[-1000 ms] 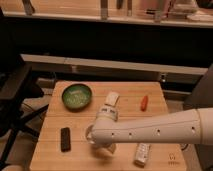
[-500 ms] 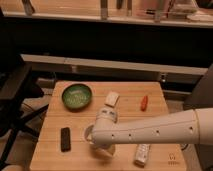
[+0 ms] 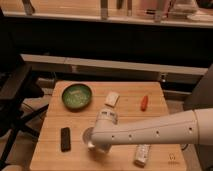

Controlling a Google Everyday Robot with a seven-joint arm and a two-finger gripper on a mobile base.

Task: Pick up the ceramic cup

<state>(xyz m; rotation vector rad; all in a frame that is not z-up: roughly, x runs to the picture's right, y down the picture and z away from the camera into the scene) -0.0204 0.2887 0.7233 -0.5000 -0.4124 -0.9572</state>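
Observation:
The ceramic cup (image 3: 87, 135) shows as a small pale round shape on the wooden table (image 3: 120, 162), left of centre near the front. It is mostly covered by my arm's end. My gripper (image 3: 96, 143) hangs from the white arm that reaches in from the right. It sits right over and against the cup. I cannot see whether it holds the cup.
A wide green bowl (image 3: 76, 96) stands at the back left. A white packet (image 3: 112, 98) and a small orange-red item (image 3: 144, 102) lie at the back. A black bar (image 3: 65, 139) lies left of the cup. A white object (image 3: 142, 155) lies at the front right. A dark chair (image 3: 15, 95) stands left.
The arm's end has shifted slightly left and lower over the cup. Nothing else on the table has moved.

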